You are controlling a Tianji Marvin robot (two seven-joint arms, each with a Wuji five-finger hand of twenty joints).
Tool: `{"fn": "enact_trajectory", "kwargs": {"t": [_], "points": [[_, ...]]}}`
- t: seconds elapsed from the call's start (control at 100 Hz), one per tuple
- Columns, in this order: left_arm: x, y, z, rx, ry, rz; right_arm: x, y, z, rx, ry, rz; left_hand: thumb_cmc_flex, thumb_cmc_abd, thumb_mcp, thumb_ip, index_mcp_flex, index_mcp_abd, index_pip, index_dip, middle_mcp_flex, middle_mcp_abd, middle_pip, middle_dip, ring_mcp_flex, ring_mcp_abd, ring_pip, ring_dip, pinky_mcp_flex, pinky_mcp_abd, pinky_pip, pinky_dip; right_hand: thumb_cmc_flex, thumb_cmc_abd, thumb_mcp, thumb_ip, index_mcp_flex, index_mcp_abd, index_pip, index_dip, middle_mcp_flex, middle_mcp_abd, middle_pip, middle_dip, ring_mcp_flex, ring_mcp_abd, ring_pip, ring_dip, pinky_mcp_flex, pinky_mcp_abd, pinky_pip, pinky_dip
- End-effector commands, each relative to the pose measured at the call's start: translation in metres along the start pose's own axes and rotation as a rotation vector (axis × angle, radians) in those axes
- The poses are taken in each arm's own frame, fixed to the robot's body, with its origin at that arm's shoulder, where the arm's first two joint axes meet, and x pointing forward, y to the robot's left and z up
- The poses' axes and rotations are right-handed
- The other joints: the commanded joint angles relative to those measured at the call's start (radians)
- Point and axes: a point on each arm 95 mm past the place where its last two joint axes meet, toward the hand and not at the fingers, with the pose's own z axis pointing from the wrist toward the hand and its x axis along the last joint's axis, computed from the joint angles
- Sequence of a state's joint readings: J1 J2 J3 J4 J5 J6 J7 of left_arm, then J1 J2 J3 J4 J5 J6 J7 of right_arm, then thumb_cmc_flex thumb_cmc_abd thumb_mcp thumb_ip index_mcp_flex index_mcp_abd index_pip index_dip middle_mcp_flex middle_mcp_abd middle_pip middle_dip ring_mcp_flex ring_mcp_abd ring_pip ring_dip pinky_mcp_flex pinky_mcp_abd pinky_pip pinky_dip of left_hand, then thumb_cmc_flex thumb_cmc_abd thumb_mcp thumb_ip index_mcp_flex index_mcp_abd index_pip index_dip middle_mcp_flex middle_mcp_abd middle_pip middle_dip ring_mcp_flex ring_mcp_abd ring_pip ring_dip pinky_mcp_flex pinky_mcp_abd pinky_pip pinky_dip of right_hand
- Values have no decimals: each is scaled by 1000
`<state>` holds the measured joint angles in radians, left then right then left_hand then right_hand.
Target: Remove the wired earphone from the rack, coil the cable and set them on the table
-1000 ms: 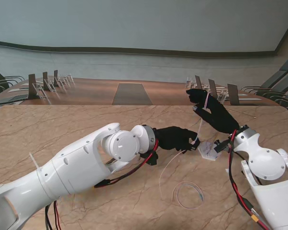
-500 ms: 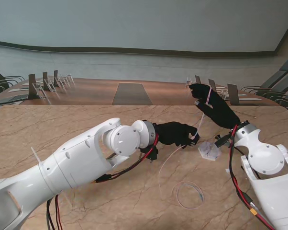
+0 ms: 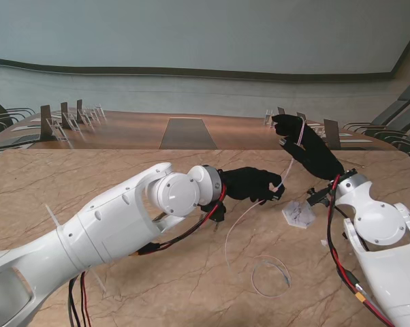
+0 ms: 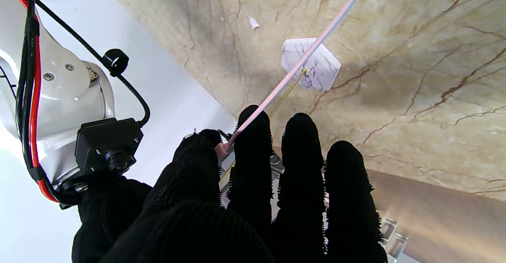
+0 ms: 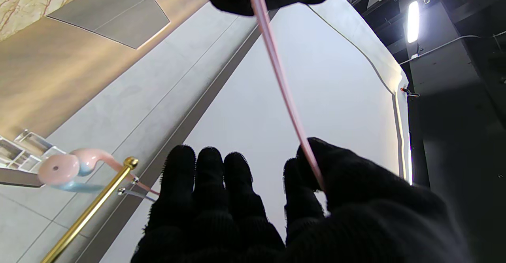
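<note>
Two arms fill your stand view over the marble table [image 3: 89, 177], each ending in a black-gloved hand. Your left hand [image 3: 251, 184] lies low, palm to the table, thumb and forefinger pinched together on the pale pink cable [image 3: 233, 228]; its wrist view shows the cable [image 4: 300, 59] running taut from that pinch. Your right hand [image 3: 307, 148] is raised well off the table, fingers pointing away from you, with the same cable [image 5: 278, 73] running between the parted thumb and forefinger while the other three fingers [image 5: 209, 184] stand straight, side by side. One rack is in sight: a white hexagonal base [image 3: 299, 214] on the table between the hands, and a brass rod [image 5: 89, 211] whose lower end is cut off in the right wrist view. Two earbuds hang at the rod's tip, one pink and one light blue. One loose loop of cable [image 3: 270, 278] rests on the table nearer to you.
</note>
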<state>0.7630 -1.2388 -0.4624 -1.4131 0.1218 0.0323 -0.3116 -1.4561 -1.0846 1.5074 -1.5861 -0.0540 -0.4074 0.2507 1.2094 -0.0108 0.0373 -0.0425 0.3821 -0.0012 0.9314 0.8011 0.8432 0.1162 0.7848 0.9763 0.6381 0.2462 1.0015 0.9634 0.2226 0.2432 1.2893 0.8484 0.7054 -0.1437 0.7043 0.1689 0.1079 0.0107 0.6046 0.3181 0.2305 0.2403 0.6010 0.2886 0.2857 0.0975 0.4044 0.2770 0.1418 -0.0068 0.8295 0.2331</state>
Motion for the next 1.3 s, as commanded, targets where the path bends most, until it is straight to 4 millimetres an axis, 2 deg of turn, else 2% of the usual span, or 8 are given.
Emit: {"fn": "enact_trajectory", "kwargs": {"t": [0.0,0.38,0.74,0.99,1.29], "points": [[1,-1,1,4,6,-1,3,0,2,-2,13,-1,82,-1,8,-3,15,-9,12,-8,38,-1,37,17,20,17,24,19,5,25,49,21,-3,5,-8,9,-27,-19,3,-10,-8,-5,-2,7,-11,-5,-4,5,-12,-27,10,-27],[-5,-9,8,9,-2,-11,-1,7,9,-35,42,-29,82,0,5,-4,17,-7,8,-15,40,2,38,17,22,19,26,18,7,26,49,26,-32,-11,9,5,-26,-32,-1,-9,-38,-28,-19,0,-50,-32,-23,-4,-56,-57,-12,-37],[-8,-15,9,31,-1,-16,14,9,6,-4,114,-72,82,-4,-2,-3,22,-5,-4,-40,45,3,41,18,25,19,28,17,9,29,47,27,-34,-17,25,0,-22,-37,20,-1,-22,-36,-18,0,-39,-38,-20,-4,-49,-60,-8,-37],[-11,-6,4,34,-26,-11,29,1,0,40,153,-92,82,-1,-10,-1,25,-9,-4,-63,40,-4,58,29,13,12,25,15,-3,24,38,24,-31,-17,31,-4,-23,-37,34,-2,-4,-39,-17,0,-22,-38,-16,-3,-37,-58,-3,-35],[-20,14,-7,27,-86,-3,47,-20,-9,123,181,-88,82,13,24,-2,-24,-15,49,10,-33,-12,7,6,-53,1,-51,-14,-56,2,-11,-10,-25,-14,30,-11,-22,-42,51,-7,22,-54,-23,0,-6,-50,-16,-2,-27,-63,2,-32]]}}
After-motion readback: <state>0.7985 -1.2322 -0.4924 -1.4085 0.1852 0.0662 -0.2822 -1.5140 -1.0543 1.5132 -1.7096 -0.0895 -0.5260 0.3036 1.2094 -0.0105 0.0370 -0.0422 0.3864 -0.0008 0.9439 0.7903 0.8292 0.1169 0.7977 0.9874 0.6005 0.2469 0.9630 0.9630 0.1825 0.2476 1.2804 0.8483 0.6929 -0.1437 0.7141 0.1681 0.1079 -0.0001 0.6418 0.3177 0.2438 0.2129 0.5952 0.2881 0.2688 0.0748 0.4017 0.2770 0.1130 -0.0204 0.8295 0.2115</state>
